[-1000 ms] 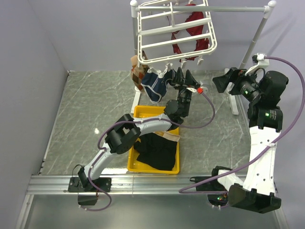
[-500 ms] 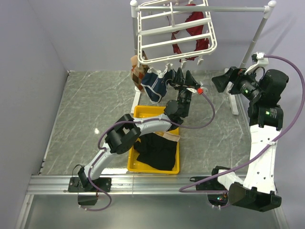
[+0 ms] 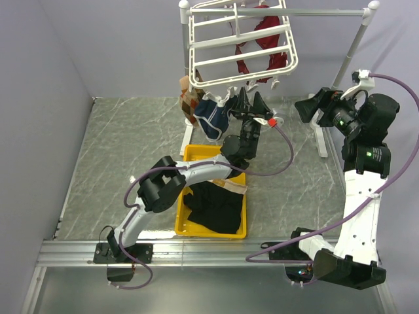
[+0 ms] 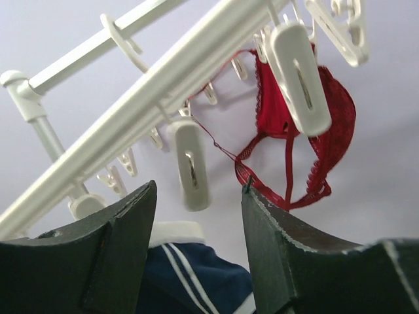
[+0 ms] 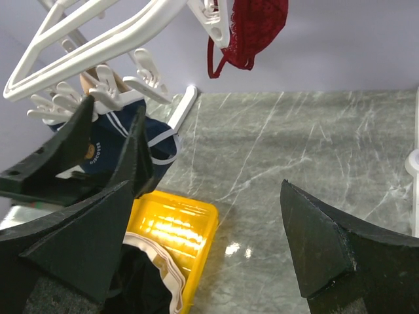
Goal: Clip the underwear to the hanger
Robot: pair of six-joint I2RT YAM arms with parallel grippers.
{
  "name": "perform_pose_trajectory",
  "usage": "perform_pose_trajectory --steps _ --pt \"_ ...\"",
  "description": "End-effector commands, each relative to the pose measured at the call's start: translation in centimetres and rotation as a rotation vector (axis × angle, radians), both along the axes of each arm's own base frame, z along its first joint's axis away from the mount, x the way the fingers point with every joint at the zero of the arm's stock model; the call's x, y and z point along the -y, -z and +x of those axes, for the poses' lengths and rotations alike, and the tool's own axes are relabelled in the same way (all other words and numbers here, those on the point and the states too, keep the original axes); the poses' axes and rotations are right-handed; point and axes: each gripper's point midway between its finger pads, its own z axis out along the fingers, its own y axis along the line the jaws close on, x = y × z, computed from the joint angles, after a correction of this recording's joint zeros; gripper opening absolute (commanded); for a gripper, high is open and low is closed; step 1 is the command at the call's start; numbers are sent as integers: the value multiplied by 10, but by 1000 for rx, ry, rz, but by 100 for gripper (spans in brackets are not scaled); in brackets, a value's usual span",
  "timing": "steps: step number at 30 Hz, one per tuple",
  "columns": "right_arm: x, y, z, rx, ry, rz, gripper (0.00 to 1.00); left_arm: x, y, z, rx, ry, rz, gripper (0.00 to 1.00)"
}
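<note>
The black underwear (image 3: 213, 206) with a tan waistband lies crumpled in a yellow bin (image 3: 196, 156); it also shows in the right wrist view (image 5: 141, 284). The white hanger (image 3: 242, 40) hangs tilted at the back, small clips dangling along its near edge. My left gripper (image 3: 249, 101) is open and empty, pointing up just below those clips. In the left wrist view a clip (image 4: 190, 163) hangs just above the gap of the left gripper (image 4: 200, 190). My right gripper (image 3: 313, 108) is open and empty, raised to the right of the hanger, and shows in its own view (image 5: 206, 186).
A navy pair (image 3: 211, 116) with white trim is clipped at the hanger's near left corner. A red garment (image 3: 262, 46) hangs behind the rack. The white pole stand (image 3: 353, 46) rises at the right, its foot (image 3: 321, 140) on the marble table.
My left gripper has risen slightly toward the clips and its elbow has shifted left. My right gripper has barely moved. Both stay open.
</note>
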Motion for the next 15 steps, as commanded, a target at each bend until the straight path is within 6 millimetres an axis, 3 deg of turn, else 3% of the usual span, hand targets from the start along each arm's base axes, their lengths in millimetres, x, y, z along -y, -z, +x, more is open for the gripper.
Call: perform_pose_trajectory --steps 1,8,15 --pt "3 -11 -2 47 22 0 100 -91 -91 -65 337 22 -512 61" --pt "3 -14 -2 53 19 -2 100 -81 -86 -61 356 22 -490 59" --pt "-4 -14 -3 55 -34 -3 100 -85 -83 -56 338 32 -516 45"
